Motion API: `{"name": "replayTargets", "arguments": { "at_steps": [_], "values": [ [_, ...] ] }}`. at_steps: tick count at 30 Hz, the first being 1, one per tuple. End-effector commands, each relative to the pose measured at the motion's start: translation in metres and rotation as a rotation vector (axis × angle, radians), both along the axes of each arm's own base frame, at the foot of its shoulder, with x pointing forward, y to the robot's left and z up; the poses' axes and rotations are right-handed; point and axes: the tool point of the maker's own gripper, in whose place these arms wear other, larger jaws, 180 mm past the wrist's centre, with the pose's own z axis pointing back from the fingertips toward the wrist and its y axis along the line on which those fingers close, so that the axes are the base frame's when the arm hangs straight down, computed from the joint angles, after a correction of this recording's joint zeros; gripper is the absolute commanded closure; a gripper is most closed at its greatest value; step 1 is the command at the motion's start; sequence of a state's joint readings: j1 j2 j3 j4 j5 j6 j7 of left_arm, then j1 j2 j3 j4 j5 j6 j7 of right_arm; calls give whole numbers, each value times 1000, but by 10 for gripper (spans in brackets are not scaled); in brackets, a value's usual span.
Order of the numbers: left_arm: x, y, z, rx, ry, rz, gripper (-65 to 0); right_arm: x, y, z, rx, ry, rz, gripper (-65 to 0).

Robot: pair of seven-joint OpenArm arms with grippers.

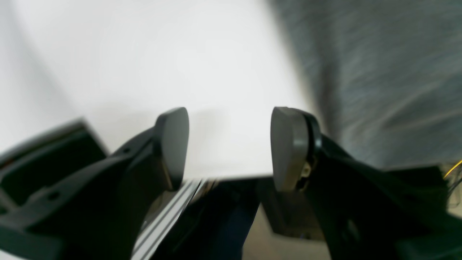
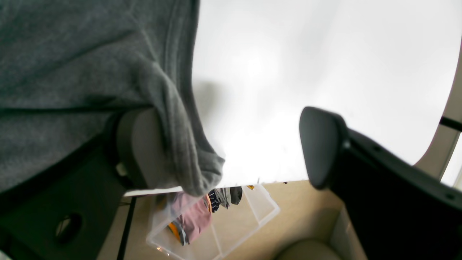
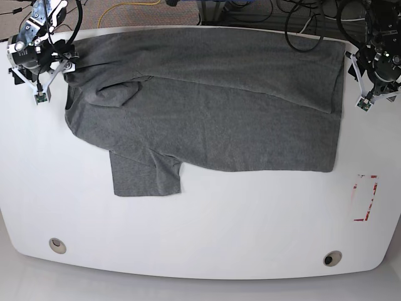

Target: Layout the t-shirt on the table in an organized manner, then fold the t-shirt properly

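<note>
The heather-grey t-shirt (image 3: 213, 106) lies spread across the far half of the white table (image 3: 219, 219), with one sleeve (image 3: 145, 175) pointing toward the near edge. At the shirt's far-left corner my right gripper (image 3: 59, 63) stands open. In the right wrist view its jaws (image 2: 231, 144) are wide apart and a hemmed edge of the t-shirt (image 2: 180, 144) drapes against one finger (image 2: 137, 144). My left gripper (image 3: 358, 78) is beside the shirt's right edge. In the left wrist view this gripper (image 1: 231, 122) is open with only bare table between its pads and the t-shirt (image 1: 379, 72) off to one side.
A red-and-white sticker (image 3: 365, 197) is at the table's right. Two round grommets (image 3: 57, 245) (image 3: 332, 258) sit near the front edge. Cables (image 3: 301, 25) run behind the table. On the floor beyond the table edge is a clear bin of clothes (image 2: 213, 220).
</note>
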State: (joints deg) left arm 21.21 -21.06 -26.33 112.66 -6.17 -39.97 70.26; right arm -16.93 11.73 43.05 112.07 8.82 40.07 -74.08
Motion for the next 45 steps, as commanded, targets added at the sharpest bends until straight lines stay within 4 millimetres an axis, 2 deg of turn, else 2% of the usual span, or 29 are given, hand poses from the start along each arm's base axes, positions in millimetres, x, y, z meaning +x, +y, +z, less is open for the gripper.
{"name": "replayTargets", "arguments": {
  "at_steps": [1, 6, 11, 15, 19, 23, 27, 33, 39, 45],
  "values": [
    [13, 4, 14, 19, -47, -20, -340, 0, -7, 8, -32, -3, 1, -537],
    [21, 6, 19, 20, -71, -20, -340, 3, -5, 8, -26, -13, 1, -537],
    [32, 5, 26, 21, -104, -18, -339, 18, -1, 12, -17, -47, 6, -537],
    [38, 4, 29, 18, -122, -19, -339, 28, 24, 2, 22, -34, 65, -537],
    [41, 3, 30, 15, -130, -21, -339, 29, 30, 0, 30, -32, 77, -518],
    [41, 4, 30, 16, -129, -20, -339, 20, 28, -4, 28, 0, 65, -491],
    [41, 4, 31, 18, -130, -21, -339, -1, 27, -12, 33, 55, 62, -471],
    [41, 3, 29, 12, -129, -20, -339, -1, 28, -7, 19, 44, 71, -468],
    [41, 4, 29, 11, -126, -17, -339, 23, 31, 2, 26, -20, 72, -468],
    [58, 4, 41, 10, -181, -16, -339, 62, 31, 21, 24, -124, 70, -468]
  ]
}}
